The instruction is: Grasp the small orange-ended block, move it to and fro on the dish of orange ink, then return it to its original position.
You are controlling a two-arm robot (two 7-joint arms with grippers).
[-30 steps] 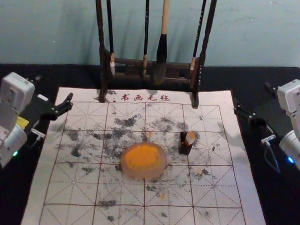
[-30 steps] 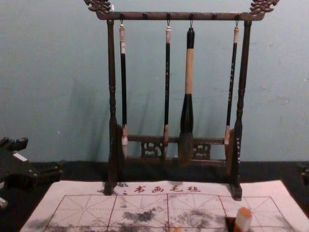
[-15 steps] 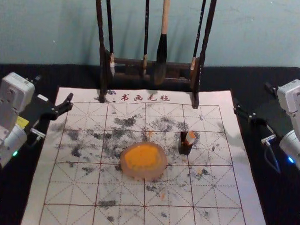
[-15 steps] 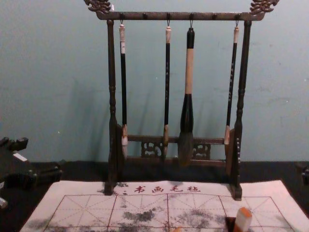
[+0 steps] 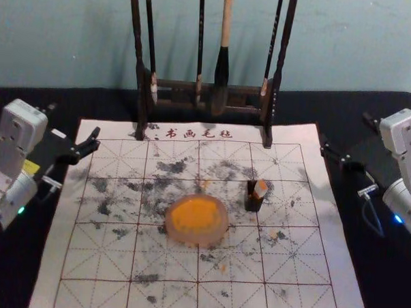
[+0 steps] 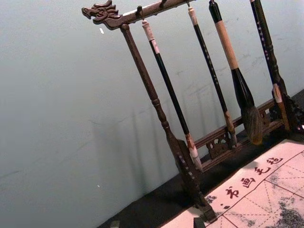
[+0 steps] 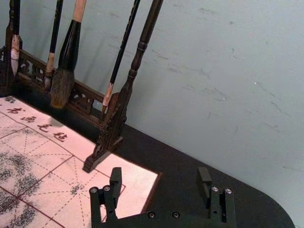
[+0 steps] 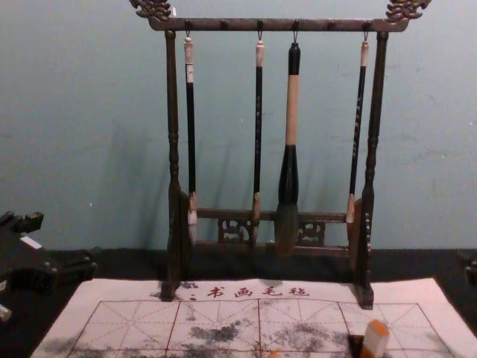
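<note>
Orange tops the small, leaning block (image 5: 260, 190), left of the right fingers (image 7: 115, 182), the nearer pair, spread and empty.

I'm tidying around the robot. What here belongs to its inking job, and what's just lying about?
For the job:
orange-ended block, tilted, at the dark holder
dish of orange ink
left gripper and right gripper, both open

Just around:
rack with four hanging brushes
gridded mat underneath
</note>
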